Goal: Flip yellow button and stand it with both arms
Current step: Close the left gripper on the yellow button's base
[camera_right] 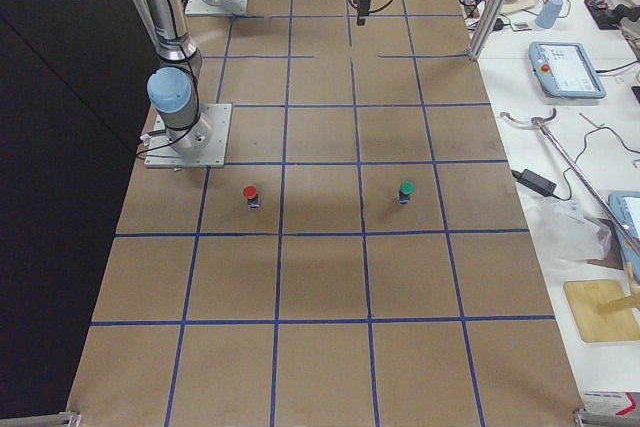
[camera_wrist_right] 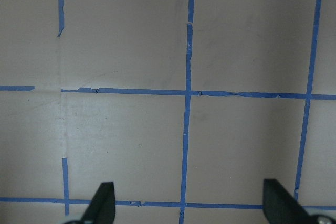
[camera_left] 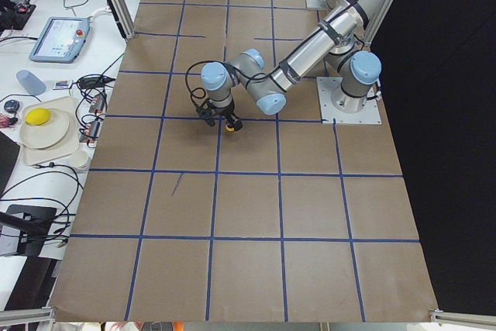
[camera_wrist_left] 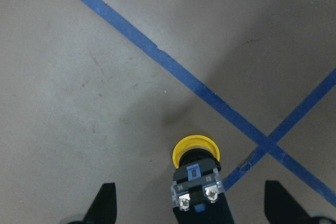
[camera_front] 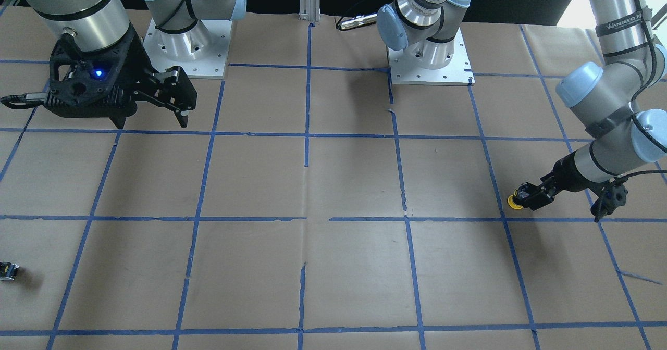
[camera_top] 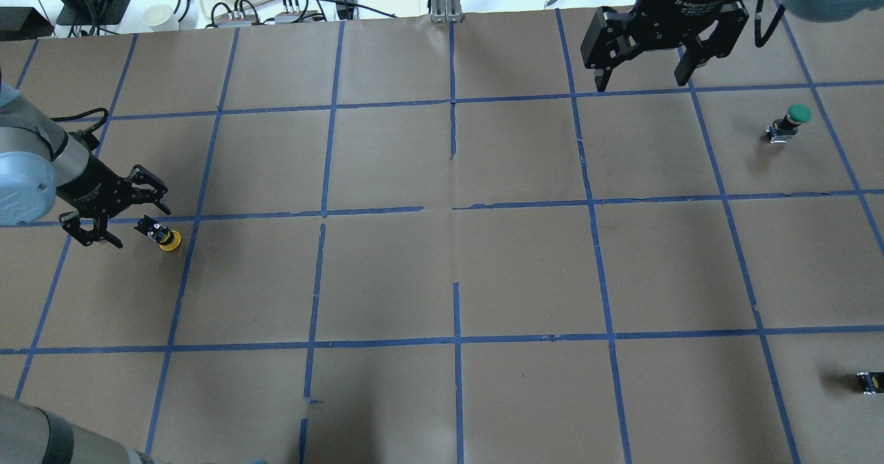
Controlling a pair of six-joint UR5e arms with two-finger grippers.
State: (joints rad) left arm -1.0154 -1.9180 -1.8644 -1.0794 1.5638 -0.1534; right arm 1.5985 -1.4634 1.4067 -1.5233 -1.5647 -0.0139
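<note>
Yellow button (camera_wrist_left: pixel 195 179) stands upside down on the papered table (camera_top: pixel 525 277), far over on the robot's left and just beside a crossing of blue tape (camera_wrist_left: pixel 157 56). Left gripper (camera_top: pixel 143 227) is down low around it, jaws spread wide; in the wrist view each finger (camera_wrist_left: pixel 105 203) stands well clear of the button's flanks, so nothing is gripped. The button's long axis runs straight out from the gripper: the black-and-grey body with its screw terminals is at the wrist end, and the yellow cap points away and past the fingertips. The jaws therefore straddle the body crosswise, and I judge that closing would catch it by the sides. Right gripper (camera_top: pixel 640 84) hangs high over the far side, also spread open and holding nothing, its wrist camera showing only paper and tape; it is well apart from the button, so the left one is by far the nearer. Others on the table: green button (camera_top: pixel 791 122) and red button (camera_right: pixel 250 194), both standing upright on the robot's right half. None lies between either gripper and the yellow one. Likely risk: the second arm needs a long reach across for the flip.
</note>
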